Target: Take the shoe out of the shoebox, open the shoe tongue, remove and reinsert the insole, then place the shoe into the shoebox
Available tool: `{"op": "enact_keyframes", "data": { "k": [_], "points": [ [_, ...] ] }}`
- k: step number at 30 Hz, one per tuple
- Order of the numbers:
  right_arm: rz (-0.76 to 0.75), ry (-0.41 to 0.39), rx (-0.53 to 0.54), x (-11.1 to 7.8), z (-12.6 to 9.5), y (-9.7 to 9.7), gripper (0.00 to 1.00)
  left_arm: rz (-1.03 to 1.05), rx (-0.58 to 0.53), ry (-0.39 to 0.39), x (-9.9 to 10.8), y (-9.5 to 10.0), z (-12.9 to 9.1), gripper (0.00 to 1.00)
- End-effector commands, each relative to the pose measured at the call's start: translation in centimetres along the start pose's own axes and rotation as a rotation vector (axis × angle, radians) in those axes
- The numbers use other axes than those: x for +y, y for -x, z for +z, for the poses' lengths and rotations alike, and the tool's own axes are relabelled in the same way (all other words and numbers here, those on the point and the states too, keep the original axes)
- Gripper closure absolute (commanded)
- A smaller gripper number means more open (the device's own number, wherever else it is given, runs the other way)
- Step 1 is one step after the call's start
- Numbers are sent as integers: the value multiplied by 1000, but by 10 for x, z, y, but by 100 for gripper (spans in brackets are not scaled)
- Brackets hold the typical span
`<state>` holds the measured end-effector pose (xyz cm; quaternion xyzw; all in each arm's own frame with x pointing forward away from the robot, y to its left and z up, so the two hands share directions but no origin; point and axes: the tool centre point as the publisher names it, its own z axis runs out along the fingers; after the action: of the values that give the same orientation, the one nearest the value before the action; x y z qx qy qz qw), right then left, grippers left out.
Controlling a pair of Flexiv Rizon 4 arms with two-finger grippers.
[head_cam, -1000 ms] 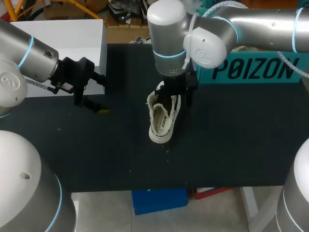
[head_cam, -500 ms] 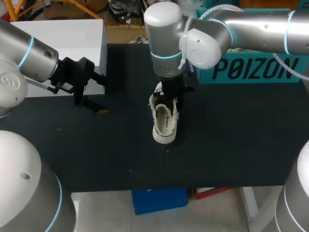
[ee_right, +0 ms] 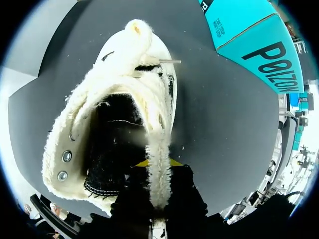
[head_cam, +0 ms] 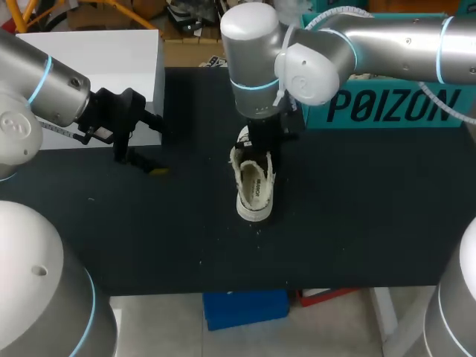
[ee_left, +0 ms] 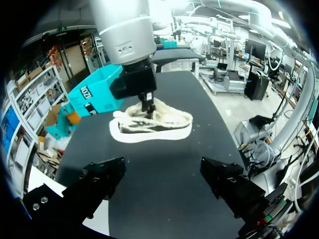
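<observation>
Shoe (head_cam: pixel 253 186) swung straighter, heel to near edge; my right pincer (ee_right: pixel 158 163) clamped on its collar. Left pincer (ee_left: pixel 167 181) apart beside white box (head_cam: pixel 97 59); teal shoebox (head_cam: pixel 394 108) behind.

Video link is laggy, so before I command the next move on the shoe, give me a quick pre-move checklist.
1. Shoe out of the shoebox, sole down on the table: ok.
2. Right gripper shut on the shoe's fleecy collar edge: ok.
3. Left gripper open, empty, well apart from the shoe: ok.
4. Bare table between left gripper and shoe: ok.
5. Insole inside: ok.
</observation>
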<state>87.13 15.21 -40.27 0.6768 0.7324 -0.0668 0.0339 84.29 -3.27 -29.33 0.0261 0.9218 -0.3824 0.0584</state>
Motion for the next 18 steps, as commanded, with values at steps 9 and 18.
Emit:
{"op": "enact_keyframes", "data": {
  "k": [9,18],
  "points": [
    [-273,55,7,-7,-138,19,100,1,-4,1,0,-1,1,0],
    [-651,169,-41,11,-213,54,100,1,-4,1,0,-1,1,0]
  ]
}}
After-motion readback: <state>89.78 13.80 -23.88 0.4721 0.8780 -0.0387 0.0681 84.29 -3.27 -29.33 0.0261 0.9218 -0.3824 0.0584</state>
